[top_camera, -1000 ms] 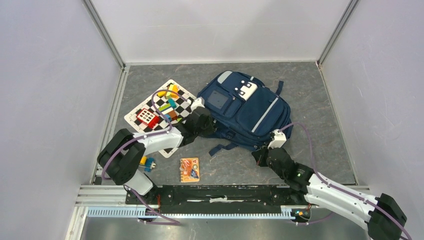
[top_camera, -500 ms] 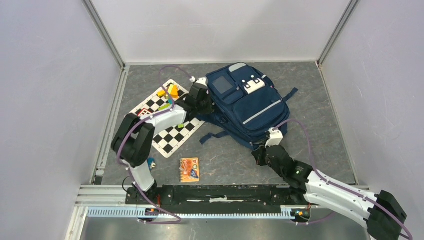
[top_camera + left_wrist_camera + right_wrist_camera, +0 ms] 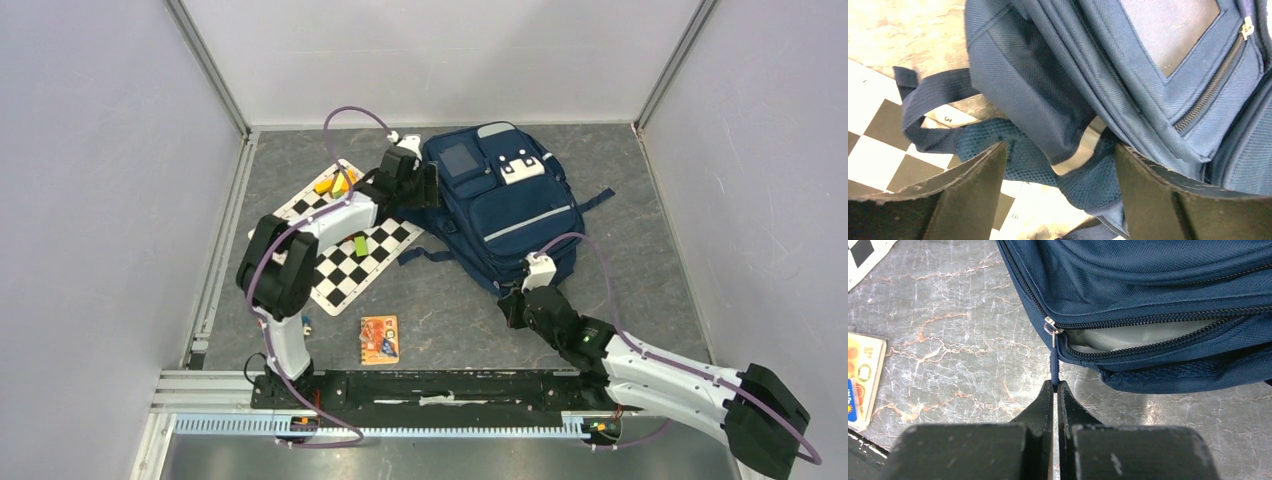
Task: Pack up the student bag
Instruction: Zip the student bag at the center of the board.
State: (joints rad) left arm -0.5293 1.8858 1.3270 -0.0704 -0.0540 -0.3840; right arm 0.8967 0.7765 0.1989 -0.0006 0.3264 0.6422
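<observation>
The navy student bag (image 3: 500, 205) lies flat at the back of the floor, front pockets up. At its left edge my left gripper (image 3: 425, 185) is open. The left wrist view has the bag (image 3: 1148, 75) close up, its mesh shoulder strap (image 3: 1038, 160) lying between and beyond the spread fingers of the left gripper (image 3: 1060, 150), with nothing held. My right gripper (image 3: 512, 305) sits at the bag's near corner. It (image 3: 1055, 385) is shut on the blue zipper pull (image 3: 1053, 367). The zip stands partly open on grey lining (image 3: 1143, 335).
A checkered mat (image 3: 350, 260) lies left of the bag under the left arm, with yellow blocks (image 3: 335, 183) and a green block (image 3: 358, 245) on it. An orange card pack (image 3: 379, 338) lies near the front rail. A small blue toy (image 3: 303, 323) sits by the left arm's base.
The bag slid and turned toward the back wall with the left arm. The left gripper then opened and let go. The right gripper stayed shut on the zipper pull.
</observation>
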